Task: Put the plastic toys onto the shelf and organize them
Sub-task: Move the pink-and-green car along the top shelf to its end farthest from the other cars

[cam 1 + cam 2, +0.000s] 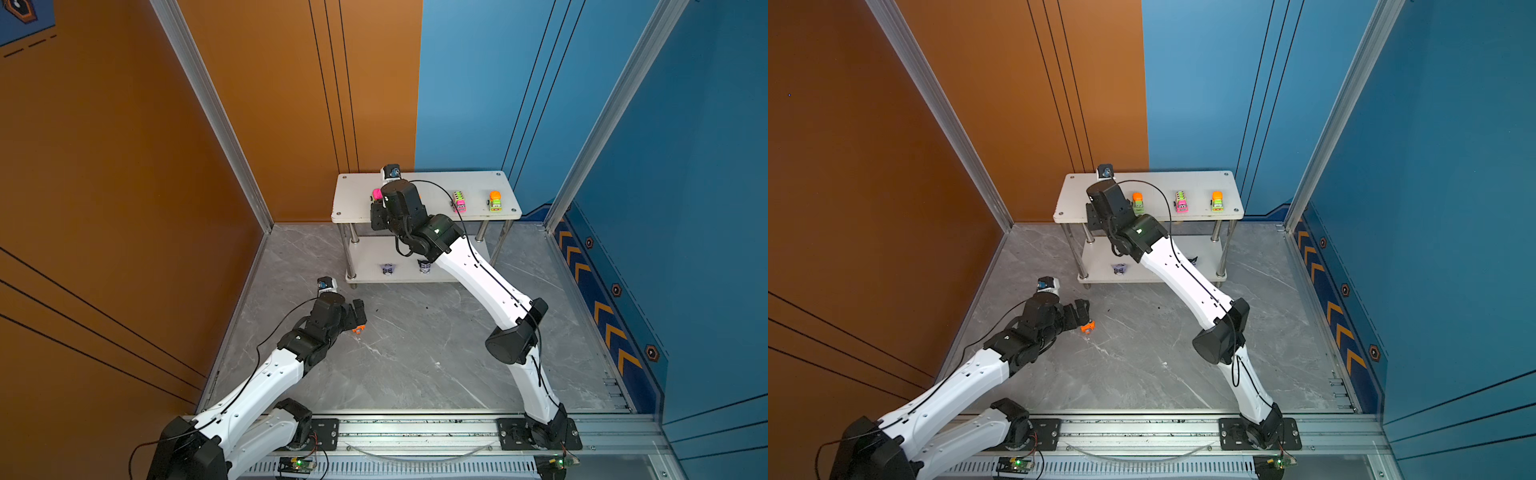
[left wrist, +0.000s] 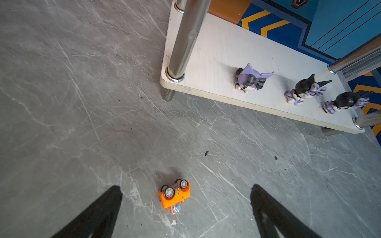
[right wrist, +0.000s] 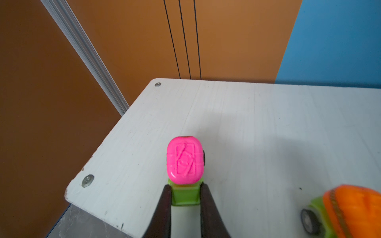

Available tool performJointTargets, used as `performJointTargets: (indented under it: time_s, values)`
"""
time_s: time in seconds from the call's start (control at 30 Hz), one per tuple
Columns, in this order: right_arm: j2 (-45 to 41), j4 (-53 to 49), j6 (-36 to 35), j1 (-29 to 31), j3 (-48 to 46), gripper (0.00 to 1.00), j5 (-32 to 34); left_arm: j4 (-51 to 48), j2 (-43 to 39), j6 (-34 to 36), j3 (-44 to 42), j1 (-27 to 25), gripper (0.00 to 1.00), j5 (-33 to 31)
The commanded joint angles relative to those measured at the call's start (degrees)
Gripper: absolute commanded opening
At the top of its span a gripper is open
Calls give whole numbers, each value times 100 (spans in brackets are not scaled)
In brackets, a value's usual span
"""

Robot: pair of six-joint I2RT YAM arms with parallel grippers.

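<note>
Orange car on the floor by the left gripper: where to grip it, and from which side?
Close on the two flat orange flanks of the orange car, coming straight down with the open left gripper. It lies tipped over, wheels showing, so the round wheels would likely slip.

There are five toy cars, three cat-eared figurines and one two-tier white shelf.

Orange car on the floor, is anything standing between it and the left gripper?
Nothing visible does. The orange car lies overturned on the bare grey floor, straight ahead of the open left gripper, whose fingers stand apart to either side of it. The shelf stands farther off, beyond the car.
</note>
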Motion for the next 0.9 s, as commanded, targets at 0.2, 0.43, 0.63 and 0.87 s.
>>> performJointTargets:
  time_s: [0.2,0.43,0.63,0.87]
  values:
    - [31,-68,-200,123,75,10,670,-128,-65,-1,-56,73,99,95]
    - [82,-131,-128,140,70,12,594,-270,-140,31,-65,91,99,65]
    - [76,-156,-92,147,73,26,521,-349,-189,38,-57,124,99,69]
    - [27,-170,10,104,68,27,336,-260,-103,-5,-65,128,99,146]
